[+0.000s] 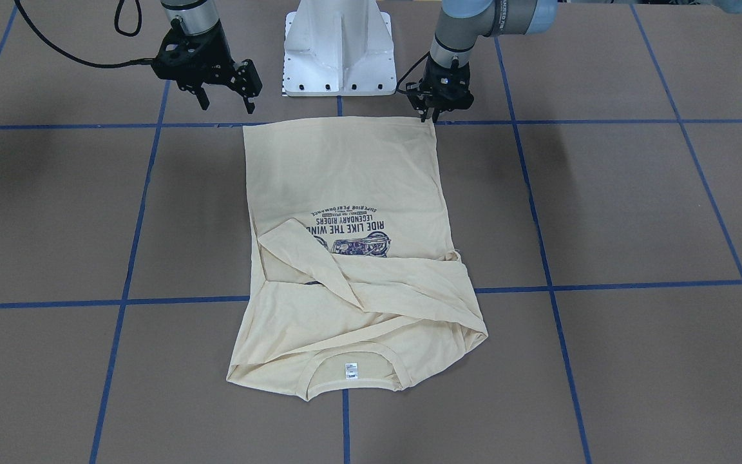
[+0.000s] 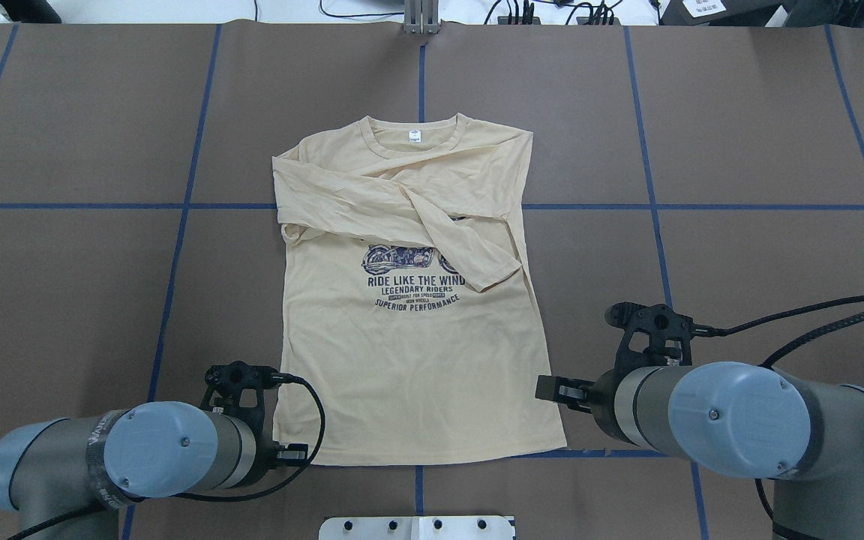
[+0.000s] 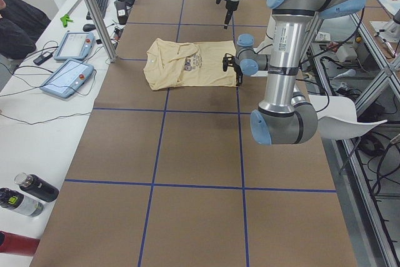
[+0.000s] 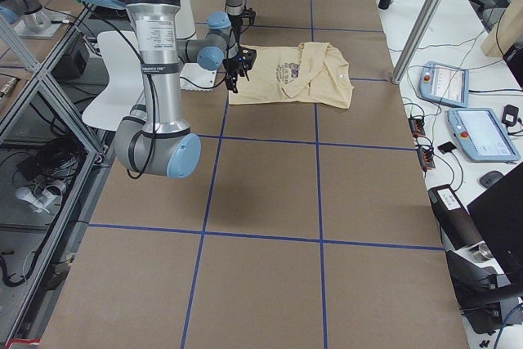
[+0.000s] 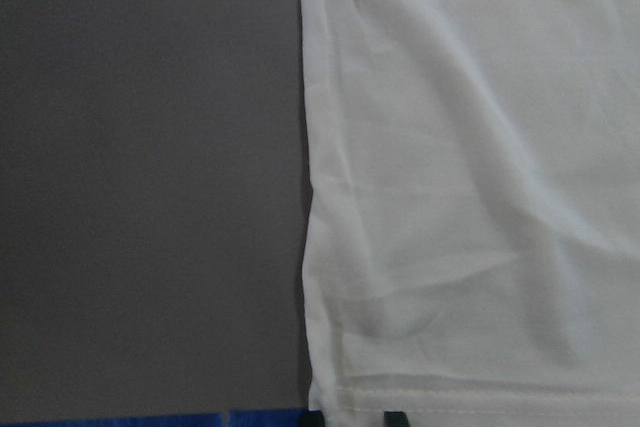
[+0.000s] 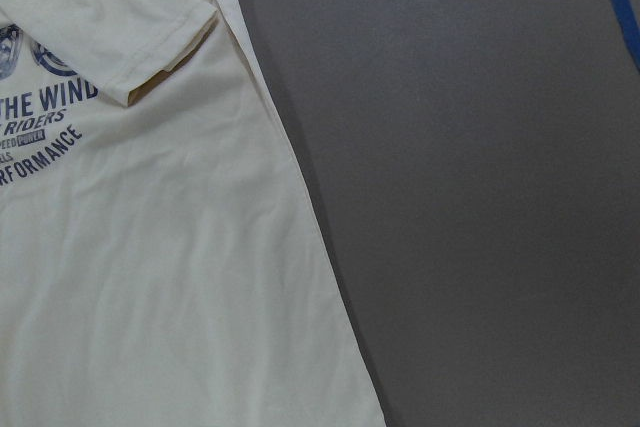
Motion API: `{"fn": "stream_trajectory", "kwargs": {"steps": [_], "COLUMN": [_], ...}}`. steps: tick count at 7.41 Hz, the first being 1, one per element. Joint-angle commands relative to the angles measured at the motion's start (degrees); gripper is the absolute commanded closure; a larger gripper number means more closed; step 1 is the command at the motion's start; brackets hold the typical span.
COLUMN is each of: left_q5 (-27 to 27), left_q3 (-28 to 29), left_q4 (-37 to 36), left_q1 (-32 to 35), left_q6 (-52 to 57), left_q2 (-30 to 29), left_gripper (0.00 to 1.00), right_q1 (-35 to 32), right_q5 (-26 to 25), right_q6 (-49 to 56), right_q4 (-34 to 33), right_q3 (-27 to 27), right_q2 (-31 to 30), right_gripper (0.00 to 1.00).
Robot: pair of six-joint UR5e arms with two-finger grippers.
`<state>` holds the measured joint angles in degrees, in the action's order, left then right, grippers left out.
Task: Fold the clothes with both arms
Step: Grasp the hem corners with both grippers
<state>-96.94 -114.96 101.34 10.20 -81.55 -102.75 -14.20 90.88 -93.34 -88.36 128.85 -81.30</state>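
T-shirt position: I see the T-shirt (image 2: 409, 375) lying flat and face up in the middle of the table (image 2: 64, 300). Its collar points away from the robot and its hem lies toward the white pedestal base (image 1: 339, 51).
Sleeves: both are folded across the chest and cross each other, covering the upper part of the print (image 2: 413, 281).
Print text: I read "RIDE LIKE THE WIND", "LEGENDARY RIDERS" and "SUPERIOR PERFORMANCE" in navy under a motorcycle graphic. The fine line between them is too small for me to read.
Neck label (image 2: 415, 136): white and inside the collar; its writing is too small to read.
Hem: it lies along the blue tape (image 2: 175, 262) grid line nearest the robot.
Left gripper (image 1: 430, 117): it is down at the hem corner on the robot's left. The fingertips stand close together with a narrow gap. I cannot tell whether cloth is pinched between them.
Left wrist view: shows the hem corner, with two dark fingertips at the frame's lower edge, right at the stitched hem.
Right gripper (image 1: 227, 103): the fingers are spread wide and hold nothing. It hangs just beside the hem corner on the robot's right, apart from the cloth.
Arm lettering: I see a printed band on each arm, but it is not legible.
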Motion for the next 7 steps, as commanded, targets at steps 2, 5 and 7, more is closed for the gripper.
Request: {"fn": "stream_trajectory", "kwargs": {"steps": [2,5,7], "left_q5": [0.00,0.00,0.00], "left_q3": [0.00,0.09,0.09], "left_q4": [0.00,0.00,0.00], "left_q1": [0.00,0.08,0.08], "left_q6": [-0.01,-0.01,-0.01], "left_q2": [0.18,0.18,0.36], "left_gripper": [0.71,0.77,1.00], "right_q1": [0.05,0.23,0.32], "right_q5": [0.00,0.00,0.00], "right_q6": [0.00,0.00,0.00], "right_q4": [0.03,-0.06,-0.06], "right_q3": [0.00,0.00,-0.09], "right_q2": [0.00,0.00,-0.09], "right_gripper": [0.00,0.00,0.00]}}
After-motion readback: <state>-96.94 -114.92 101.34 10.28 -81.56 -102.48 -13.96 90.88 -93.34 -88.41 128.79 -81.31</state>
